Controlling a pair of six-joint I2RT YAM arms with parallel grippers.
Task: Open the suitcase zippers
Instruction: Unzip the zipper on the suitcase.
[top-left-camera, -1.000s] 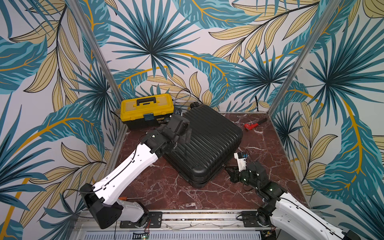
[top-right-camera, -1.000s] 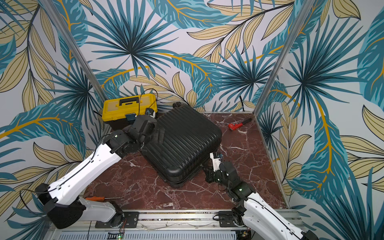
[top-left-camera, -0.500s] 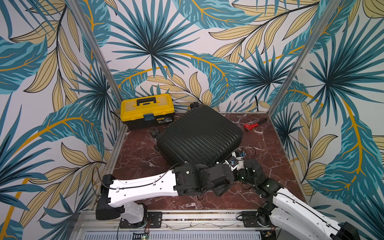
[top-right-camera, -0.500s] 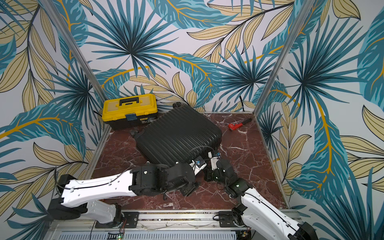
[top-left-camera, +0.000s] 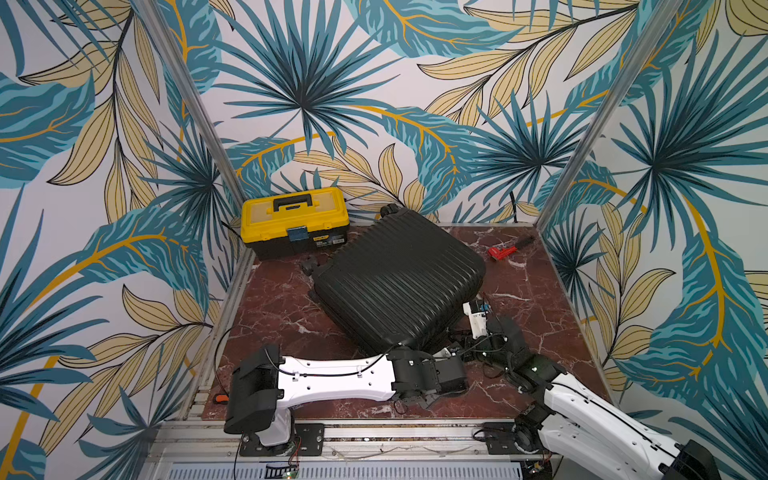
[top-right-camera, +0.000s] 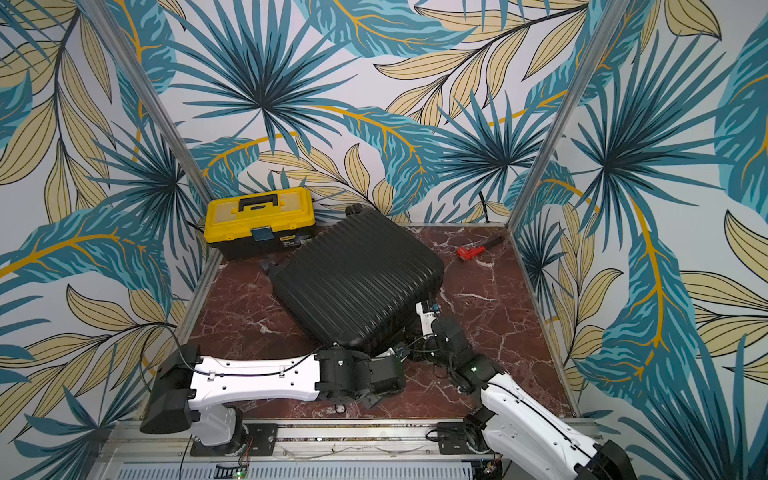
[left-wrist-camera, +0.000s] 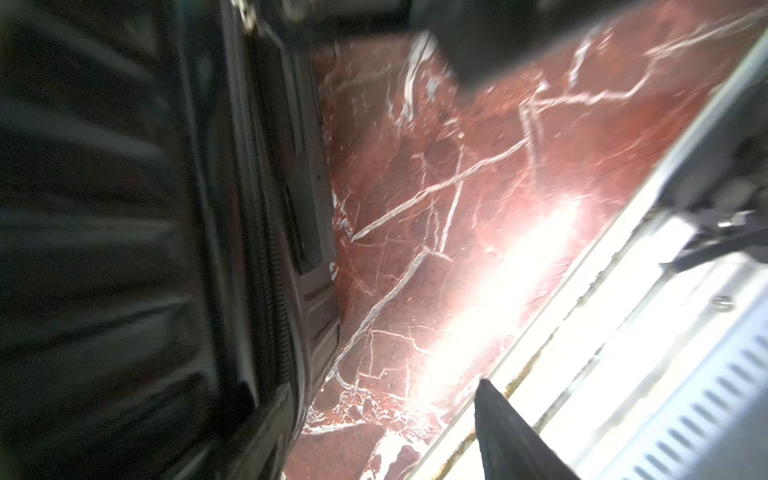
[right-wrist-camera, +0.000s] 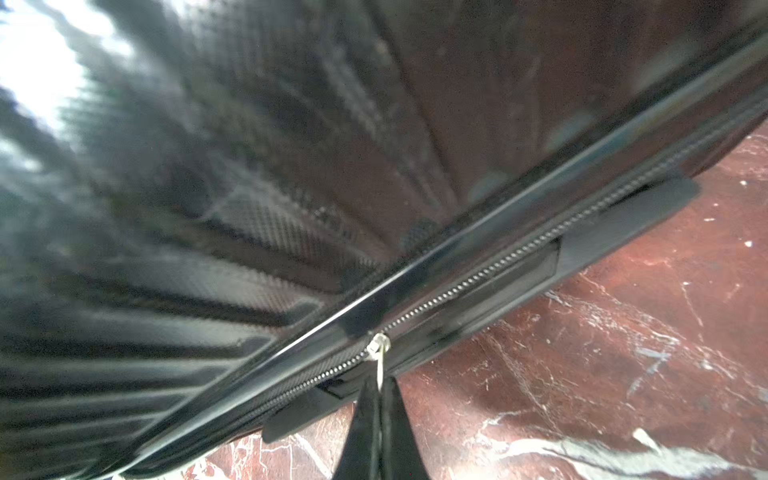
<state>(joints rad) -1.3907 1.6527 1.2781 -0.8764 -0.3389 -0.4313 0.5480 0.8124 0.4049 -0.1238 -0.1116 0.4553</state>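
While the right gripper (right-wrist-camera: 379, 386) pinches the zipper pull (right-wrist-camera: 379, 351) on the suitcase (top-left-camera: 399, 282), the left gripper (top-left-camera: 444, 355) sits by its near corner; open or closed, I cannot tell.

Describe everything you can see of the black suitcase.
The suitcase is a black hard-shell case with a ribbed, glossy face and rounded corners. It lies flat, closed and skewed on the red marble tabletop. Small black wheels show at its far end, near the yellow toolbox. A black zip seam runs round its rim. The right gripper, jaws shut, pinches the silver zipper pull on its near edge.
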